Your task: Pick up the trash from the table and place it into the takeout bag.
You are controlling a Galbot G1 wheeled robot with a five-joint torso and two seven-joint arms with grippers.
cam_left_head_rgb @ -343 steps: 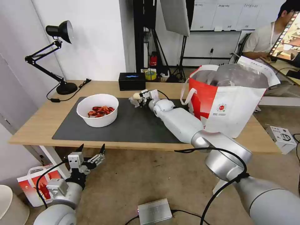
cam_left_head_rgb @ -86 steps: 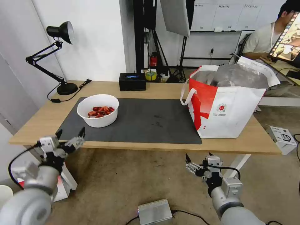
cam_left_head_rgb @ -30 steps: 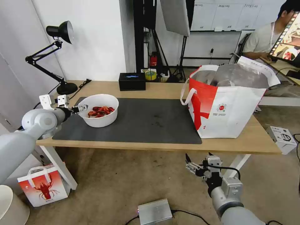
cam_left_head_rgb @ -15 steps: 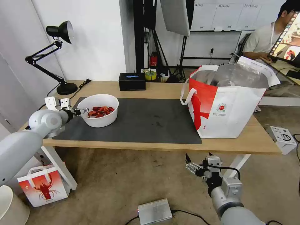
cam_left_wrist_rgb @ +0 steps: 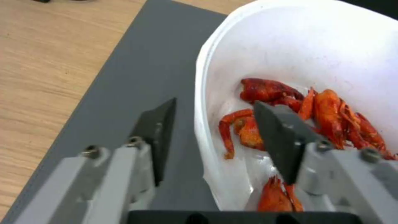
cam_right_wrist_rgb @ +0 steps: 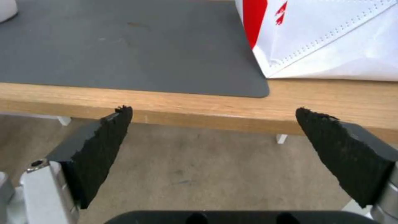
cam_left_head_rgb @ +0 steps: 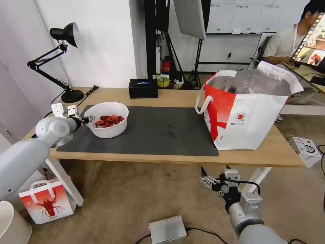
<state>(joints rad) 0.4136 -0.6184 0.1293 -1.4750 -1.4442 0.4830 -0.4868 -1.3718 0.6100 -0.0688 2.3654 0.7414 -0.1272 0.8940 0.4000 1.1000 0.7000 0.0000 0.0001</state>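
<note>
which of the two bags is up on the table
The big white-and-red takeout bag, standing open at the table's right end. The small crayfish-print bag sits on the floor at the left.

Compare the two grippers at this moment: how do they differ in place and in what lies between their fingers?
The left gripper is at the white bowl on the table, one finger inside the rim and one outside. The right gripper hangs in front of the table edge, near the takeout bag, with nothing between its fingers. The left is closing, the right is open.
</note>
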